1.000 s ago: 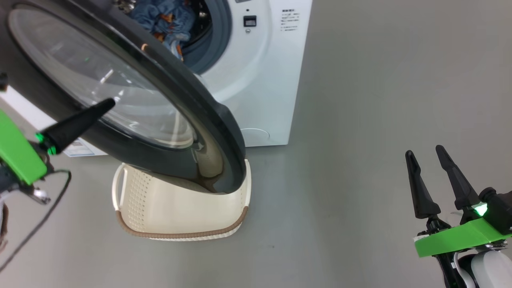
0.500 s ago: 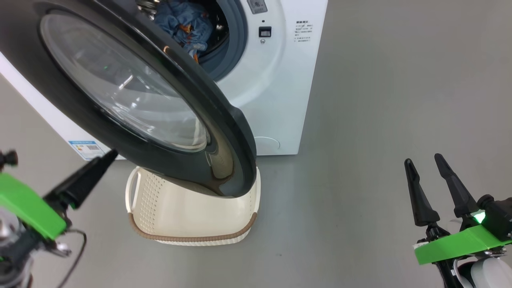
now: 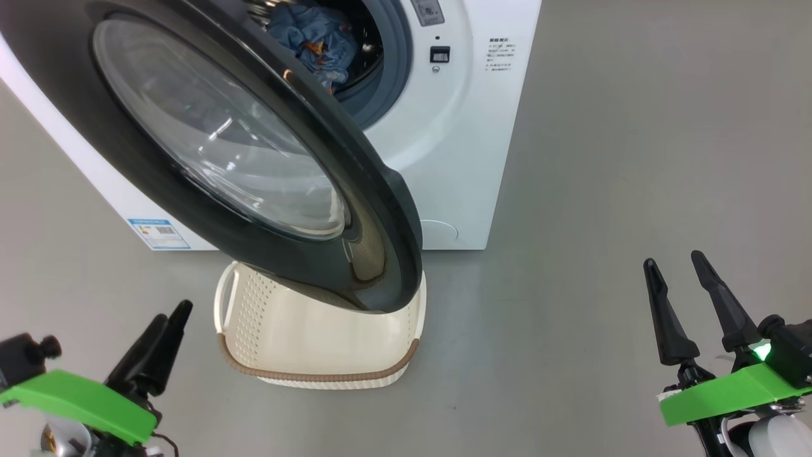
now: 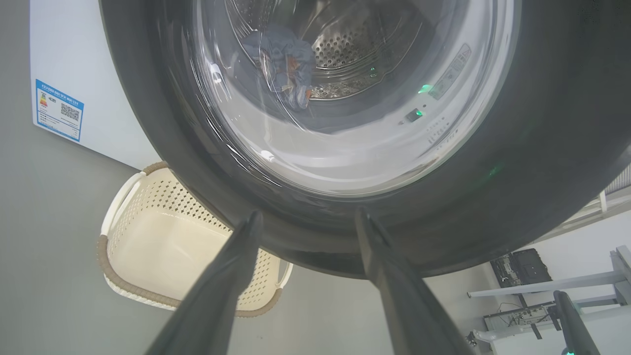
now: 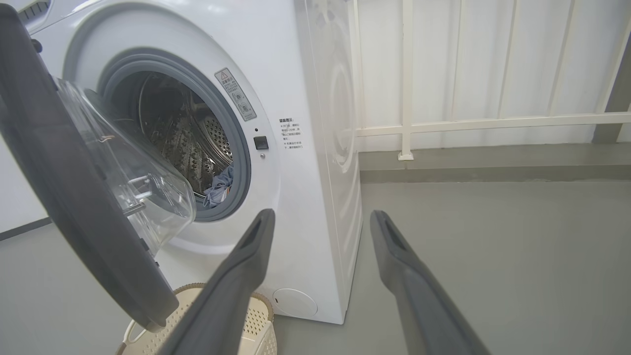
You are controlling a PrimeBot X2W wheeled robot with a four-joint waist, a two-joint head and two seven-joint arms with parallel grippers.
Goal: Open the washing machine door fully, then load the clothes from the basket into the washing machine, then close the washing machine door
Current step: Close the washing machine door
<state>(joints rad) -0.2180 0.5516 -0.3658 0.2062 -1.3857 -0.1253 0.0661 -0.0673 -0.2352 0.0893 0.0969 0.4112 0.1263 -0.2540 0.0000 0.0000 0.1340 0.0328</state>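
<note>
Clothes (image 3: pixel 314 41) lie inside the washing machine (image 3: pixel 469 146), so I judge closing comes next: my jaws, both apart and empty, must push its door (image 3: pixel 222 139) shut.

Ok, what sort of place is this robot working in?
Probably a laundry test area: a front-loading washing machine, a perforated laundry basket on bare grey floor, and a white railing.

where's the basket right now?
Head view, lower centre-left: the basket sits on the floor in front of the washing machine, partly under the lower edge of the open washing machine door.
</note>
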